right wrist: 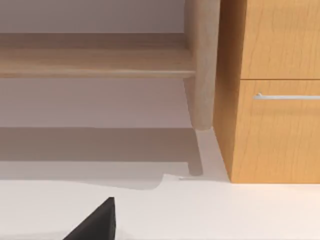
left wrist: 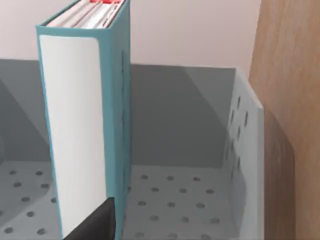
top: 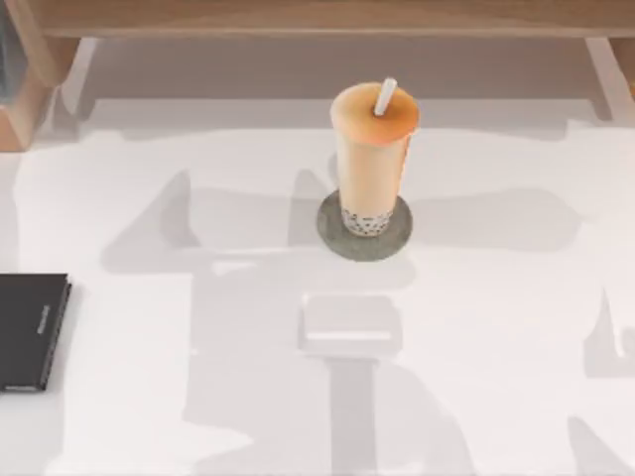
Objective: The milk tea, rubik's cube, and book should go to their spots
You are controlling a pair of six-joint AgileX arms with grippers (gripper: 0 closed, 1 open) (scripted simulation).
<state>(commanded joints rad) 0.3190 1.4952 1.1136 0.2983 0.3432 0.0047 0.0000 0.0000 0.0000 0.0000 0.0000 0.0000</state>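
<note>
The left gripper's dark fingertip sits at the foot of the upright book inside a grey perforated bin; whether it grips, I cannot tell. The milk tea stands on its coaster mid-table. Shelving the book looks the step in hand; next, release and back away cleanly.

White tabletop: a tall clear cup of pale orange-beige milk tea, with dark pearls at the bottom, an orange lid and a white straw, is seen standing upright on a round grey coaster, behind the table's middle. Just in front of the coaster, apart from it, a rectangular shadow falls on the bare tabletop. Well to the left of the cup, at the table's left edge, a flat black slab with small lettering is laid. Behind the cup, a long wooden shelf is seen across the back edge.
</note>
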